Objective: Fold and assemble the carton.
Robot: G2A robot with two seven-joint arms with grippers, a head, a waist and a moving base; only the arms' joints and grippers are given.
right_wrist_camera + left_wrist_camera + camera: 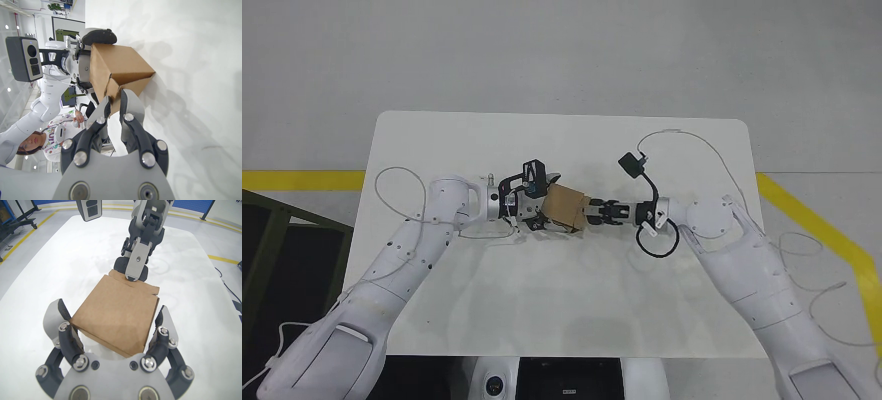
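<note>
The left gripper (111,308), fingers spread wide, sits around one end of the brown carton (117,306). At the carton's open far end, the right gripper (115,98), fingers narrowed, pinches a flap. The carton sits mid-way across the white table (542,300).

A robotics lab or test hall: a white bench (692,290) stands on a smooth grey floor (542,50) marked with yellow tape lines (302,180), with blue partition panels (191,203) and a black wheeled stand (26,220) at the room's edge.
</note>
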